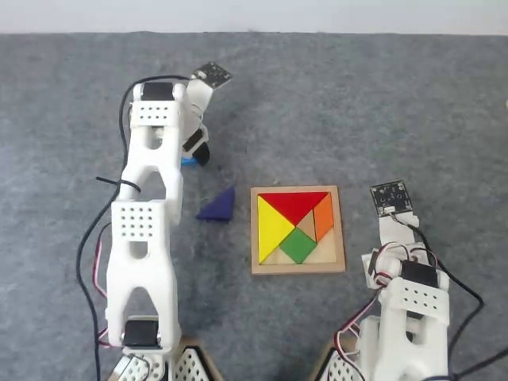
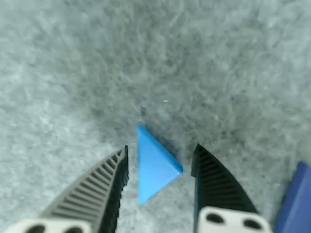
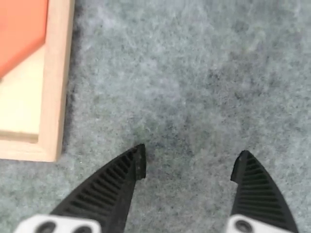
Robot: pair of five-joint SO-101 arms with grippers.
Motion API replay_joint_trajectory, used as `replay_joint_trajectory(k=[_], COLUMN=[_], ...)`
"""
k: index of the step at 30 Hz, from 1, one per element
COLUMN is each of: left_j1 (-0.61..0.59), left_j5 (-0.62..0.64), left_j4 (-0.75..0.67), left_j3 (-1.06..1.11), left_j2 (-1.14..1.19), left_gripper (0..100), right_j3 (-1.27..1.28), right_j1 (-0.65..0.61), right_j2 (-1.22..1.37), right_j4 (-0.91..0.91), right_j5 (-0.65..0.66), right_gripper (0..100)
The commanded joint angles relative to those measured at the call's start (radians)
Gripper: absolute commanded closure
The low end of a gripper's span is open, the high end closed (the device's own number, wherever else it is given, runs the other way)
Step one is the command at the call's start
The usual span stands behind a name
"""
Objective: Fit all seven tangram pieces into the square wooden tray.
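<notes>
Pick-up step: left tool [image 2: 160,150] partly open, straddling light blue triangle [image 2: 154,167] flat on tabletop [image 1: 357,103], well apart from tray [image 1: 298,269]. Right tool [image 3: 189,162] released, empty, beside tray corner. Next move calls for clenching on triangle, then lifting toward a bare gap

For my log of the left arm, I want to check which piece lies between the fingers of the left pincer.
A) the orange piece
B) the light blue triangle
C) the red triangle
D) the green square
B: in the left wrist view the light blue triangle lies between the open fingers of the left pincer, which has not yet clamped it.
</notes>
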Motion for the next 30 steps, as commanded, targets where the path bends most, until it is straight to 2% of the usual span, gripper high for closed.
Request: replay_joint_trajectory(k=[1,12,21,25,30], left_j1=[-0.008,-0.008,-0.002,0.003,0.018], left_j5=[-0.026,-0.028,0.005,0.032,0.032], left_j4=[0.081,0.100,0.112,0.112,0.112], left_j3=[-0.101,-0.148,-0.133,-0.008,0.257], left_j2=[0.021,0.066,-0.009,-0.140,-0.381], left_gripper=[79,83,86,86,86], right_j3=[-0.002,-0.002,-0.002,-0.002,-0.002], right_j1=[-0.012,-0.012,-0.012,-0.012,-0.012], right_j2=[-0.018,-0.018,-0.018,-0.018,-0.018], right_j4=[-0.015,-0.015,-0.015,-0.015,-0.015], right_j5=[0.015,0.015,0.015,0.015,0.015], right_gripper=[70.3,70.3,70.3,70.3,70.3])
